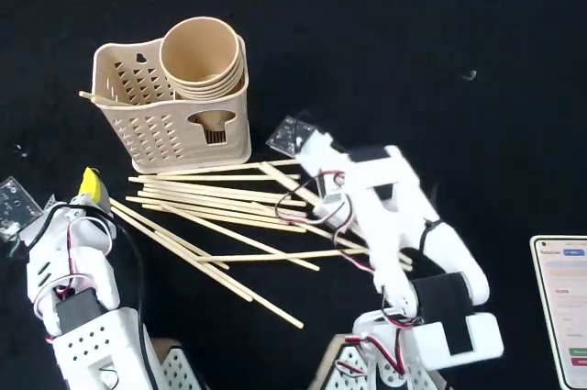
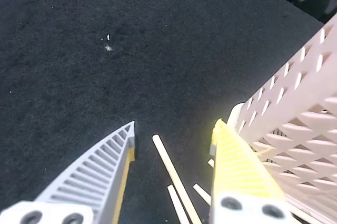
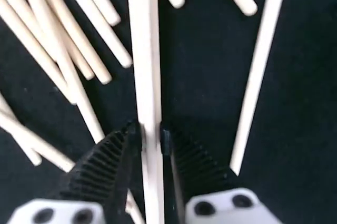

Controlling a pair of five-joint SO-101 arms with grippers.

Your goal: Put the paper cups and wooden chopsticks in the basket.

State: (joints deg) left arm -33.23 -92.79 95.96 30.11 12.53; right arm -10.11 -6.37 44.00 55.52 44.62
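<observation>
High view: a black tabletop [image 1: 459, 41] carries a beige perforated basket [image 1: 165, 133] at upper left. A nested stack of paper cups [image 1: 202, 55] stands inside the basket, mouths up, against its right side. A stray chopstick [image 1: 94, 96] pokes out past the basket's left wall. The wooden chopsticks [image 1: 211, 202] lie loose in a fanned pile on the tabletop, just in front of the basket. The left arm [image 1: 73, 261] stands at lower left; its yellow finger [image 1: 90, 185] points toward the basket, near the left end of the pile. The right arm [image 1: 385, 197] is bent forward and low over the right part of the pile, with its wrist end close to the basket's right front corner. A phone [image 1: 561, 307] lies at the right edge.

Left wrist view: the left pincer [image 2: 175, 125] is released. Its grey finger [image 2: 105, 174] and yellow finger [image 2: 239, 171] are spread wide apart above the tabletop [image 2: 105, 50]. Several ends of the wooden chopsticks [image 2: 171, 174] lie on the cloth under the gap. The basket [image 2: 300, 97] rises just beside the yellow finger; contact between them cannot be determined.

Right wrist view: the right pincer [image 3: 149, 130] is clenched on two gripped chopsticks, side by side. The black ribbed fingers [image 3: 113, 155] press them from both sides, and the sticks run straight out ahead of them. The remaining wooden chopsticks [image 3: 79, 39] lie on the tabletop [image 3: 205, 76] to either side, some crossing one another.
</observation>
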